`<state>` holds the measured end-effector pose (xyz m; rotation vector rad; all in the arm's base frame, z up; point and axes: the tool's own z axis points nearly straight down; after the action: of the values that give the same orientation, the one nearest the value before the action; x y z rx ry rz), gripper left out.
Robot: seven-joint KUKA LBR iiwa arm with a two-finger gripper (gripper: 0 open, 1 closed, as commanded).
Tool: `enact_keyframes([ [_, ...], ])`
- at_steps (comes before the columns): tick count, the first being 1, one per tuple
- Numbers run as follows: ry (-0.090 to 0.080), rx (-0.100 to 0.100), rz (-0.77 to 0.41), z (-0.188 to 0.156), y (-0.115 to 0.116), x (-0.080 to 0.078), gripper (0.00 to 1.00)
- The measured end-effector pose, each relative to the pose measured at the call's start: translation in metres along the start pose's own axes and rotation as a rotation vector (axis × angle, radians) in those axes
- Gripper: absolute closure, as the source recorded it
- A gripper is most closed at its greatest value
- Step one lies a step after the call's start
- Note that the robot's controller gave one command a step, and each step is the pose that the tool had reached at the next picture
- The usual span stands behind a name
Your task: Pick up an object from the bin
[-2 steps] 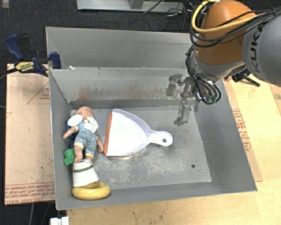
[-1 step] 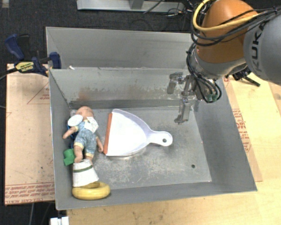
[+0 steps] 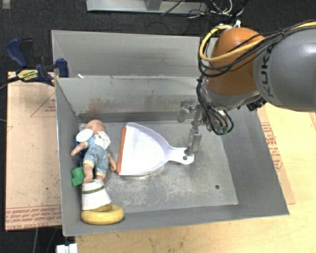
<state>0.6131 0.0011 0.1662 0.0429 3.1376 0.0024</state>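
Observation:
A white dustpan (image 3: 143, 151) with an orange edge lies flat in the middle of the bin, its handle pointing right. My gripper (image 3: 191, 147) hangs right over the end of that handle, one slim finger reaching down to it. A baby doll (image 3: 96, 151) in blue dungarees lies at the bin's left side, well away from the gripper.
Below the doll, in the front left corner, sit a small green block (image 3: 77, 176), a white cup-like piece (image 3: 95, 195) and a yellow ring (image 3: 102, 215). The arm with its orange cover and cables reaches in from the right above the bin's back right part.

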Motion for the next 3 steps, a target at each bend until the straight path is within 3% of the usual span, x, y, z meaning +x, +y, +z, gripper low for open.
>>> enact_keyframes([
  [1, 0.008, 0.000, 0.018, 0.047, 0.003, 0.006, 0.00],
  [2, 0.000, -0.001, 0.006, 0.061, 0.010, 0.022, 0.00],
  [3, 0.006, -0.001, -0.042, 0.097, 0.012, 0.018, 0.00],
])
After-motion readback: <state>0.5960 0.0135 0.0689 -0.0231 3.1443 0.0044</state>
